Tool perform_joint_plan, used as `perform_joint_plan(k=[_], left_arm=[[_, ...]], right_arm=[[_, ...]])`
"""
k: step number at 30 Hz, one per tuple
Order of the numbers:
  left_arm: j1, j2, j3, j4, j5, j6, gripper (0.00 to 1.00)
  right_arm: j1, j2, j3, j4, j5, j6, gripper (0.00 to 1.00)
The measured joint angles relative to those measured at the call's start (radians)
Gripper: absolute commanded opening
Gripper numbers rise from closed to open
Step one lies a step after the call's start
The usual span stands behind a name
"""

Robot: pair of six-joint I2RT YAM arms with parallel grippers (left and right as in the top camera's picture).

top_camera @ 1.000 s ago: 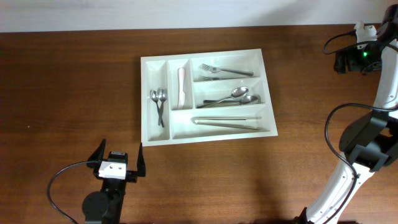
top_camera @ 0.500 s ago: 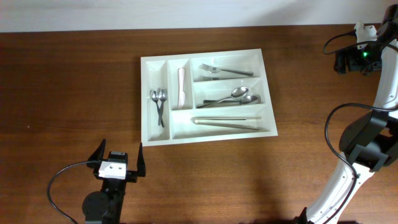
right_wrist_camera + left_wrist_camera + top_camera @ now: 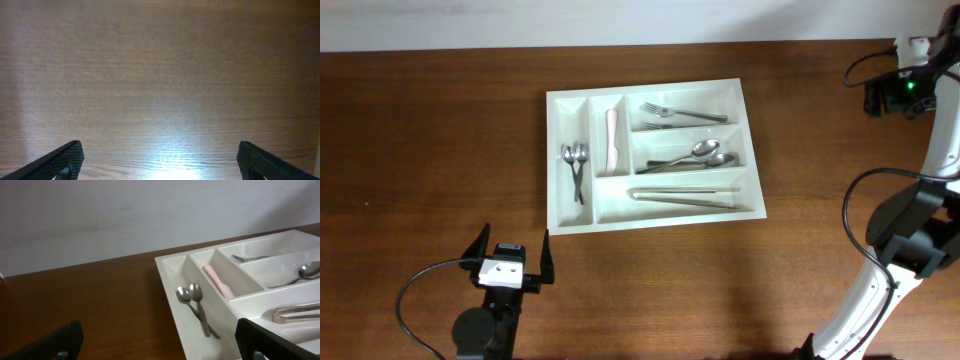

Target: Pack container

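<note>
The white cutlery tray (image 3: 552,165) lies in the middle of the wooden table; it also shows at the right of the left wrist view (image 3: 172,287). It holds two small spoons (image 3: 575,160), a pink-handled piece (image 3: 612,138), forks (image 3: 682,115), large spoons (image 3: 698,155) and tongs (image 3: 685,195). My left gripper (image 3: 512,252) is open and empty near the front edge, below the tray's left corner. My right gripper (image 3: 160,162) is open and empty over bare wood at the far right back of the table.
The right arm (image 3: 910,220) and its cables stand along the table's right edge. A pale wall runs behind the table's back edge (image 3: 100,262).
</note>
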Motion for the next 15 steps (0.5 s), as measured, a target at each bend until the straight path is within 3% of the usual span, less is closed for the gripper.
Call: perform_joint_plan(k=[5,9,15], left_arm=[[0.000,0.000,0.000,0.000,0.000,0.000,0.99],[0.000,0.000,0.000,0.000,0.000,0.000,0.99],[0.000,0.000,0.000,0.000,0.000,0.000,0.99]], right_arm=[[0.014,-0.129,-0.010,0.068,-0.037,0.039,0.99],[0.056,-0.328,-0.063,0.155,-0.053,0.069,0.99],[0.143,-0.731,-0.391,0.392,-0.070,0.084,0.99]])
